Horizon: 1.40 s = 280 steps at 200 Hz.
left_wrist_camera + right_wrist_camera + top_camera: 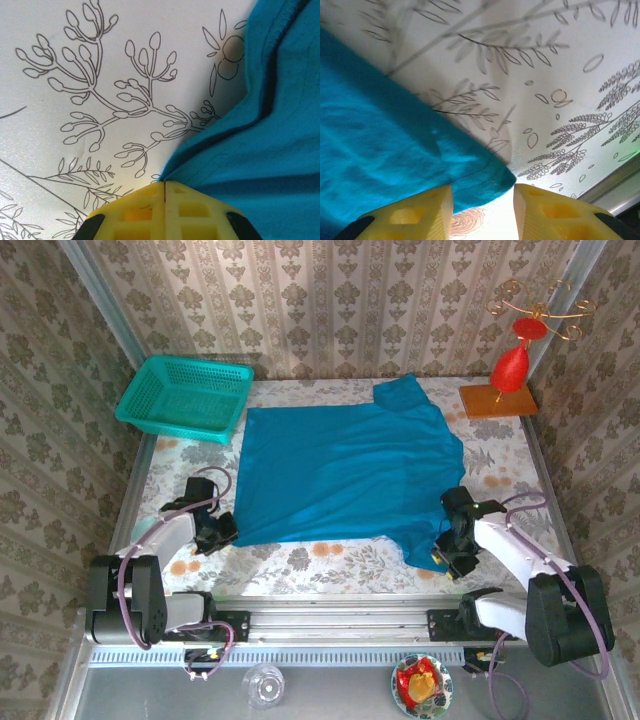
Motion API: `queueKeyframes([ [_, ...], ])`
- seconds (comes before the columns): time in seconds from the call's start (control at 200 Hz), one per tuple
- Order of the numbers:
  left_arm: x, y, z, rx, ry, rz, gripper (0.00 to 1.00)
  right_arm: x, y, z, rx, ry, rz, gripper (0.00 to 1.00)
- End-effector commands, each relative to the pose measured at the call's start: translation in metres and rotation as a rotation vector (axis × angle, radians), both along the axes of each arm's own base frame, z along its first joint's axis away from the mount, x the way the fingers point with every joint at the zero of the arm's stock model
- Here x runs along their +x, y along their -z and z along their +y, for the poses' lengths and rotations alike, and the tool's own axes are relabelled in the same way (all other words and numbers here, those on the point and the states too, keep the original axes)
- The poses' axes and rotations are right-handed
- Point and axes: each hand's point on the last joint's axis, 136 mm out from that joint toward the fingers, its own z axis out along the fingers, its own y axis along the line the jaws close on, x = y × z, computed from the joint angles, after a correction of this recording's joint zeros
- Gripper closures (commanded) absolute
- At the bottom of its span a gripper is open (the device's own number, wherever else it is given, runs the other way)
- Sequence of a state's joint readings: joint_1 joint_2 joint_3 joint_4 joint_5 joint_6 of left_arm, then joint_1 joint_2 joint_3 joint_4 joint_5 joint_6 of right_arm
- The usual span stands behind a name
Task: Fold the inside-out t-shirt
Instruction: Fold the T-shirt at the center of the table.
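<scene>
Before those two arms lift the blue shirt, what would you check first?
1. The left end effector is closed on the t-shirt at its near corner: ok, the tips meet and the hem runs into them.
2. The right end effector is closed on its corner: not ok, its fingers stand apart with the hem lying between them.
3. The t-shirt is spread flat on the table: ok.
4. Both cloth layers are caught on the left: cannot tell.
5. There is a gap between the teal basket and the shirt's far corner: cannot tell, they sit very close.
</scene>
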State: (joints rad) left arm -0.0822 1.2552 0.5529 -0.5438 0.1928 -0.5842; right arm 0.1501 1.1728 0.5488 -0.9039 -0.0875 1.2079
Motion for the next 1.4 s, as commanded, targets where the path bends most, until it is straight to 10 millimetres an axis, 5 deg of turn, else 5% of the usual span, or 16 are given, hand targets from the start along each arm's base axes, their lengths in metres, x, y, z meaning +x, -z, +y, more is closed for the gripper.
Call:
queueKeyframes([
  [0.0, -0.002, 0.004, 0.006, 0.018, -0.012, 0.011, 0.98, -0.012, 0.010, 0.005, 0.025, 0.130, 0.059, 0.61],
  [0.285, -0.002, 0.004, 0.007, 0.017, -0.019, 0.011, 0.98, -0.011, 0.026, -0.004, -0.024, 0.252, 0.016, 0.64],
  [0.52, -0.003, 0.005, 0.010, 0.022, -0.031, 0.015, 0.98, -0.010, 0.015, -0.018, -0.082, 0.287, -0.048, 1.00],
  [0.85, -0.008, 0.006, 0.013, 0.028, -0.065, 0.026, 0.97, -0.025, -0.013, -0.051, -0.169, 0.414, -0.207, 1.00],
  [1.16, -0.021, -0.017, 0.017, 0.067, -0.111, -0.018, 0.66, -0.014, -0.024, -0.044, -0.117, 0.373, -0.238, 1.00],
  [1.395, -0.026, -0.011, 0.001, 0.030, -0.074, 0.000, 0.64, -0.006, -0.030, -0.042, -0.104, 0.359, -0.257, 1.00],
])
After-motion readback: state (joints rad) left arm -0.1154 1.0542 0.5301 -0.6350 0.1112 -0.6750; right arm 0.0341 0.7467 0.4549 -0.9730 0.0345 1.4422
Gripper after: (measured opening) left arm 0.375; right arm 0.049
